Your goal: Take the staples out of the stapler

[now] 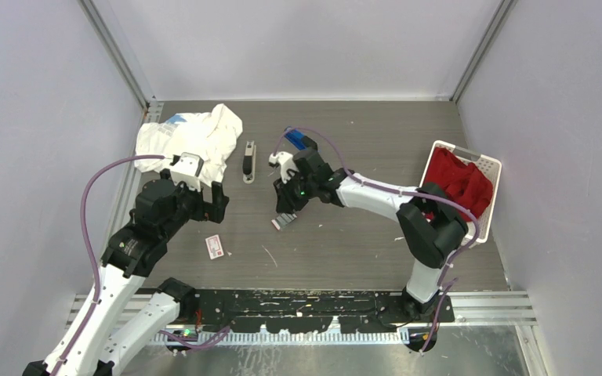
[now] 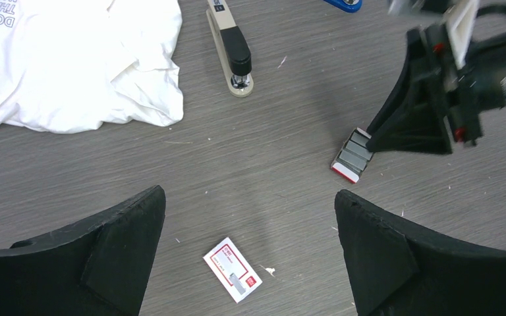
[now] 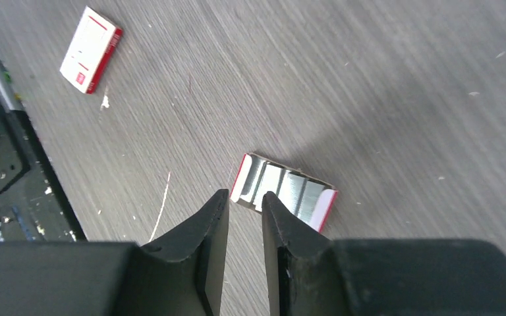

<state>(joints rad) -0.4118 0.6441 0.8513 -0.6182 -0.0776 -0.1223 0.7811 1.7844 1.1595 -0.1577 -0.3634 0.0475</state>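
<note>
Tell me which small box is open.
The box at the right gripper: silvery staples show inside. The other box lies closed, label up.

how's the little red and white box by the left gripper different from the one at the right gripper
The closed white-and-red cardboard box shows only its printed lid; the open red-edged box shows silvery staple strips inside. The closed box lies alone on the grey wood table, before the left gripper; the open box sits right at the right gripper's fingertips. Both are small, flat and lie flat on the table.
</note>
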